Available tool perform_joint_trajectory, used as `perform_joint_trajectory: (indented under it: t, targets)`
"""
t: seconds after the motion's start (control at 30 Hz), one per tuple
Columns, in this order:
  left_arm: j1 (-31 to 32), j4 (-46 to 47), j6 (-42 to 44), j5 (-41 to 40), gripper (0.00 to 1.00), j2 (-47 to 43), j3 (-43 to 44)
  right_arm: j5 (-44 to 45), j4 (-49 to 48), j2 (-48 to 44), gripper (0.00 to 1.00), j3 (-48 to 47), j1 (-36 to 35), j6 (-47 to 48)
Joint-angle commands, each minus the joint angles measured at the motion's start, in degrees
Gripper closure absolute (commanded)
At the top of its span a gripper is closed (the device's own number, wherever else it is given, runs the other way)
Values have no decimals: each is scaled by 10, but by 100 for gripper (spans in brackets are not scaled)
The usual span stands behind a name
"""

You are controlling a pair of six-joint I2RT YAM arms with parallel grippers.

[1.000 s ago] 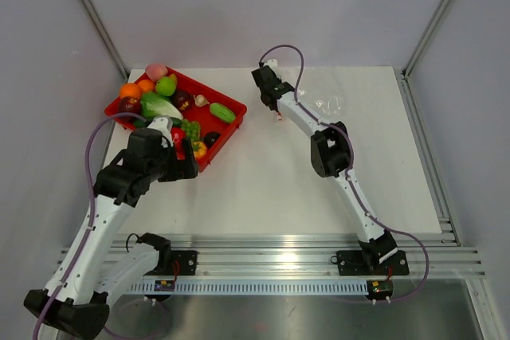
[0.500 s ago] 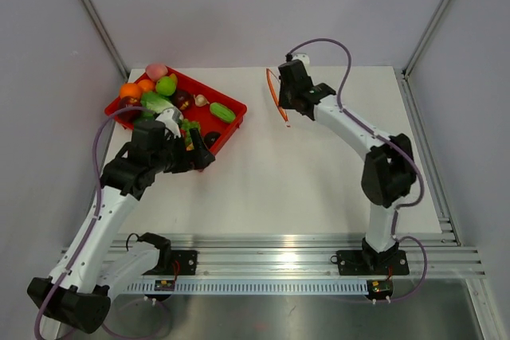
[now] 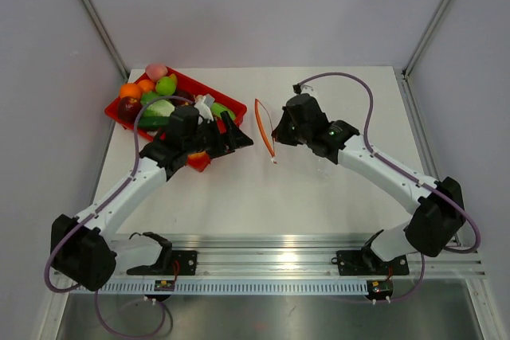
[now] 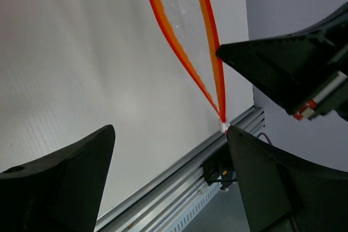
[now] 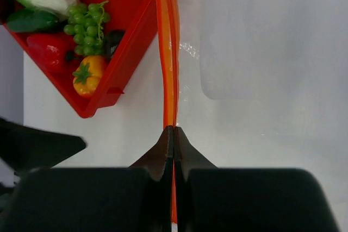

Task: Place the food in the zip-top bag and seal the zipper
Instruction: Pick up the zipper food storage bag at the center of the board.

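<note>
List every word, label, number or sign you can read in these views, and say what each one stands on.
No text can be read in any view.
Coloured tags on the small boxes below the front rail: too small to read.
The zip-top bag, zipper, food and red tray: no lettering visible.

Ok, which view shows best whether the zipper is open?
Left wrist: the zipper shows as two orange strips spreading apart from one corner, so it is open. The right wrist view sees it edge-on, pinched in the right gripper. The top view shows only a thin orange loop.
</note>
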State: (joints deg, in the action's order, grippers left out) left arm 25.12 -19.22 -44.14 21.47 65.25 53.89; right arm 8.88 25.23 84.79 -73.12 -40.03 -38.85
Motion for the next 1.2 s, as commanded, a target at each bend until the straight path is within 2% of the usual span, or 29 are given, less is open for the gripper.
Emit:
perform_joint_trajectory:
  t: [0.0,0.13,0.57,0.9,0.93,0.97,1.03,1.07,1.13,1.17]
  targets:
    - [11,91,-54,33,15,55,17,-13,-13,-45,100,6,-11,-42]
    - [13,117,-64,48,25,98,36,-20,-14,-61,100,14,-21,-47]
    - [33,150,-75,38,27,140,39,-24,-4,-108,100,58,-33,-55]
    - [81,131,-61,20,41,213,83,-35,-29,-134,100,80,-49,-71]
    - [84,133,-62,19,44,215,83,-35,-31,-137,100,81,-50,-72]
    - [89,133,-60,18,55,217,83,-32,-27,-138,100,80,-55,-69]
    - [91,124,-56,19,70,218,91,-22,-13,-134,100,72,-58,-61]
    - [92,115,-47,20,85,218,97,-9,5,-132,100,69,-59,-57]
    - [92,82,-34,16,100,215,109,3,17,-129,100,62,-61,-47]
    - [92,74,-21,15,100,212,111,16,26,-129,100,61,-62,-44]
